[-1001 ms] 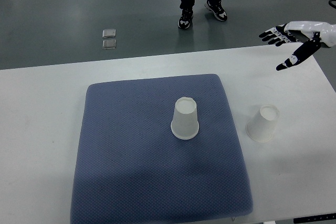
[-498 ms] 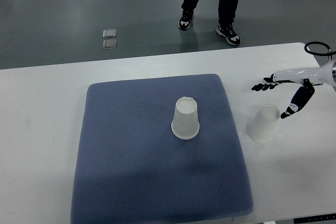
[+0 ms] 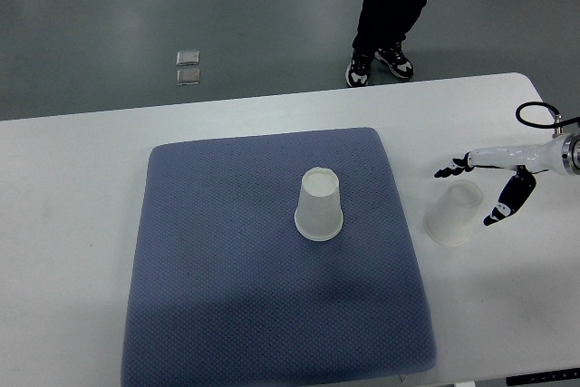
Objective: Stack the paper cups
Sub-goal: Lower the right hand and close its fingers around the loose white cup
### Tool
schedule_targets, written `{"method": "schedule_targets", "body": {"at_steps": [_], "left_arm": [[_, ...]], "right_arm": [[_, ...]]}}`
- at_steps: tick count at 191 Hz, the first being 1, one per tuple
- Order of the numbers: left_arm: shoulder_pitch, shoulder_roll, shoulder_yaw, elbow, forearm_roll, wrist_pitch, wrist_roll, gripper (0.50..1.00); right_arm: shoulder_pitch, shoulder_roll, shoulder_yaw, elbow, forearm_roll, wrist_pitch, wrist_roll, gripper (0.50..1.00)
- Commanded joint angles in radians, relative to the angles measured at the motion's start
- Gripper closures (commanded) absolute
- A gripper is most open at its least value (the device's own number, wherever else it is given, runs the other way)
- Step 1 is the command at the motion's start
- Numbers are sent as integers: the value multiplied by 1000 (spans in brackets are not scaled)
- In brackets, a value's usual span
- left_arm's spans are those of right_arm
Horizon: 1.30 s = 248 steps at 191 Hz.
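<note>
One upturned paper cup stands near the middle of the blue mat. A second upturned paper cup sits on the white table just right of the mat, tilted slightly. My right hand comes in from the right edge and hovers around that second cup, fingers spread behind its top and thumb to its right. The hand is open and I cannot see it touching the cup. The left arm is out of view.
The white table extends left and right of the mat. A person's legs and shoes stand on the grey floor beyond the table's far edge. Two small square plates lie on the floor.
My right hand came down from the far right corner to the cup beside the mat and now brackets it. The person behind the table stepped to the right.
</note>
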Motion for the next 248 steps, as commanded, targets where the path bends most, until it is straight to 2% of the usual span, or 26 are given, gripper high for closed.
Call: {"method": "schedule_targets", "body": {"at_steps": [1,91,129,146,207,248], "left_arm": [[0,0,0,1,-1,0,0,500],[0,0,0,-1,-1,0,0,500],[0,0,0,-1,-1,0,0,500],[0,0,0,1,-1,0,0,500],[0,0,0,-1,-1,0,0,500],[0,0,0,-1,-1,0,0,500]], "right_arm": [[-7,0,-11,-1,1,-33,-1,581],[-24,42,-11,-9,1,-39,-9,599],[-30,42,-13,-13,-2,-53,-9,666],[-29,42,-13,-13,-2,-53,-8,671],[-30,42,-16,-13,-9,-53,-8,732],[-29,42,-16,-10,-18,-53,-5,744]]}}
